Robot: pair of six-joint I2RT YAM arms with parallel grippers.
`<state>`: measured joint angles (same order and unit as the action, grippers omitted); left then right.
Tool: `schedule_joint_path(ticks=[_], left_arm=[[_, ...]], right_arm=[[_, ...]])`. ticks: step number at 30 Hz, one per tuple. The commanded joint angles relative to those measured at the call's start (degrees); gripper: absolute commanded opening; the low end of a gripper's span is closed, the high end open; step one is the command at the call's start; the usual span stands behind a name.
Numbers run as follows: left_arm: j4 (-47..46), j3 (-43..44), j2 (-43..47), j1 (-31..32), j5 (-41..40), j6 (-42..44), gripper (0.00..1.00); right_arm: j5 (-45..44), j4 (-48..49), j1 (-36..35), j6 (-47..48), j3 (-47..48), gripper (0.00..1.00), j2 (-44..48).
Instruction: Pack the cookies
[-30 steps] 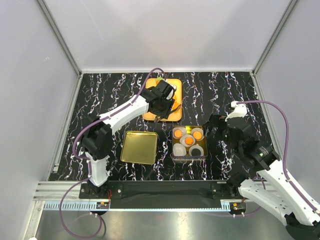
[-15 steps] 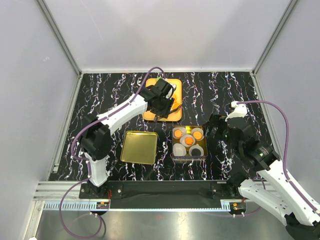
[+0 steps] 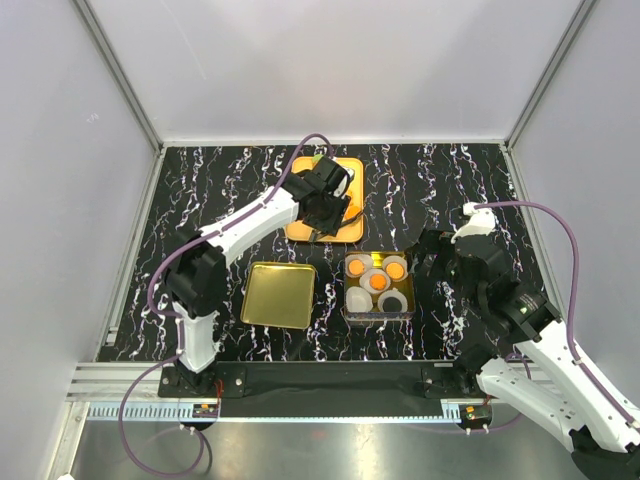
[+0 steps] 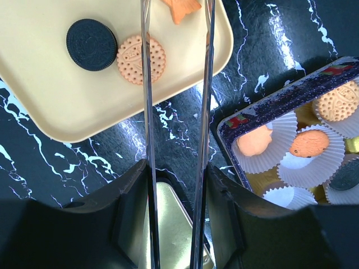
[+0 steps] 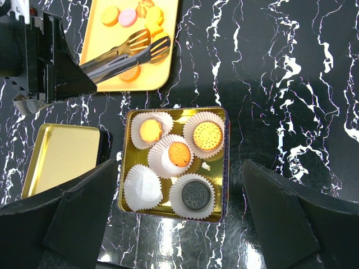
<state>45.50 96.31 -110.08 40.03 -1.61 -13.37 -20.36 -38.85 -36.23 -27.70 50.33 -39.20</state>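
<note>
Inside tin [image 5: 178,111], five paper cups [image 5: 143,186], four holding cookies [image 5: 207,135], more on tray [image 5: 168,75]

Four cookies [image 5: 179,152] — three orange, one black — are laid flat in paper cups [image 5: 143,188] inside the tin [image 5: 224,174]; the rest are scattered on a tray [image 5: 171,22] beyond it.

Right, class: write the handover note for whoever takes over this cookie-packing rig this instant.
The left gripper has its jaws shut on the tongs, tips over the tray; whether they pinch anything is unclear.
The right gripper has its jaws open and empty, above the tin.
Done: four cookies sit in the tin.
Left: its fifth paper cup is empty; more cookies lie on the tray; the lid lies off, beside the tin.
</note>
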Motion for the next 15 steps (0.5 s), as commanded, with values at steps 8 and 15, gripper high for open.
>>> schedule_joint_path(ticks=[8, 15], left_arm=[[-0.8, 2.1, -0.7, -0.3, -0.5, 1.0, 0.46], [-0.4, 2.6, -1.4, -0.3, -0.6, 1.1, 0.42]], right_arm=[[-0.6, 1.1, -0.2, -0.2, 0.0, 1.0, 0.5], [-0.6, 1.1, -0.2, 0.0, 0.1, 1.0, 0.4]])
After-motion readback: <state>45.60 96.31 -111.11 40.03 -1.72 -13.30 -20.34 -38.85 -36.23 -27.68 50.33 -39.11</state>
